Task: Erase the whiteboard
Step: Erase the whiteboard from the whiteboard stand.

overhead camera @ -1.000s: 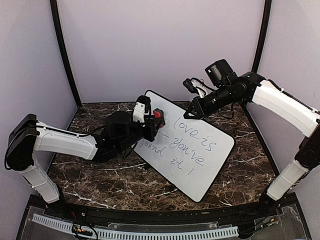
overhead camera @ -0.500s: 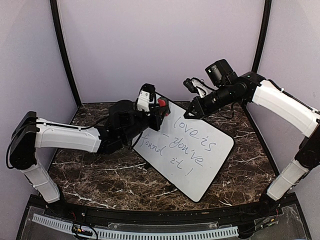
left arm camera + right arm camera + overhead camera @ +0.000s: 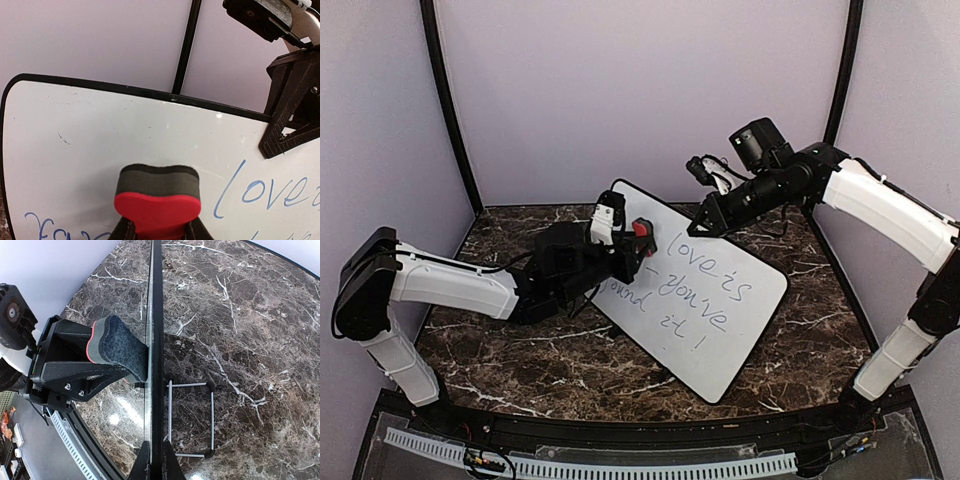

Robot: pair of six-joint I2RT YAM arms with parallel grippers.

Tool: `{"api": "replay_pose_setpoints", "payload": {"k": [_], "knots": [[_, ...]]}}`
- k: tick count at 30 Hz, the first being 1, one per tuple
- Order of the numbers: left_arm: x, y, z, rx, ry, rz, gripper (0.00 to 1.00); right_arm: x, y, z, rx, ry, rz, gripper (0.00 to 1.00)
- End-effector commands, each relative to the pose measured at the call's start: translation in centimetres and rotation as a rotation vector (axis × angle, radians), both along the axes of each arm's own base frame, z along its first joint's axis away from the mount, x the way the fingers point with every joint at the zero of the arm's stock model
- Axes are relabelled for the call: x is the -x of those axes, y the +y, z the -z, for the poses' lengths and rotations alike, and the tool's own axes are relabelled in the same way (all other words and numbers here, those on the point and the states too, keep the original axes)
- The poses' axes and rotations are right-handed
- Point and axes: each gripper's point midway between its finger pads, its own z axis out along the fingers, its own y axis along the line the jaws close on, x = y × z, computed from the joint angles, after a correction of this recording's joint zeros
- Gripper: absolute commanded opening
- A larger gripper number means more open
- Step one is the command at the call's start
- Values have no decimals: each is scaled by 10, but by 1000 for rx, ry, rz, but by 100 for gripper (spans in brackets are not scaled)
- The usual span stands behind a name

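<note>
The whiteboard (image 3: 720, 300) stands tilted on the marble table, with blue handwriting "love is – you've found it!". My left gripper (image 3: 638, 240) is shut on a red eraser block (image 3: 639, 229) with a dark felt pad and presses it against the board's upper left area. In the left wrist view the eraser (image 3: 157, 197) sits on the white surface (image 3: 90, 140), left of the word "love". My right gripper (image 3: 708, 222) is shut on the board's top rim. In the right wrist view the rim (image 3: 156, 340) runs edge-on between my fingertips (image 3: 145, 465), with the eraser's felt (image 3: 120, 347) touching it.
A wire stand (image 3: 190, 420) props the board from behind. The dark marble table (image 3: 520, 350) has purple walls on three sides and black corner posts (image 3: 445, 100). A slotted strip (image 3: 620, 465) runs along the near edge.
My left gripper moved the eraser up toward the board's top edge, then back down and slightly left. The right arm stays on the rim. The writing looks unchanged.
</note>
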Motion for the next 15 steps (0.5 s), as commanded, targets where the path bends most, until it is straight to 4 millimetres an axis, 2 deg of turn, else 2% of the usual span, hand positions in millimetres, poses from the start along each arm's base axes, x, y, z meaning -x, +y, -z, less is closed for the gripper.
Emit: {"api": "replay_pose_setpoints", "payload": {"k": [1, 7, 15], "knots": [[17, -16, 1, -2, 29, 81, 5, 11, 21, -8, -34, -25, -107, 0], [24, -39, -9, 4, 3, 101, 5, 10, 20, -5, -26, -19, -97, 0], [9, -42, -35, 2, -67, 21, 6, 11, 20, -6, -31, -16, -98, 0]]}}
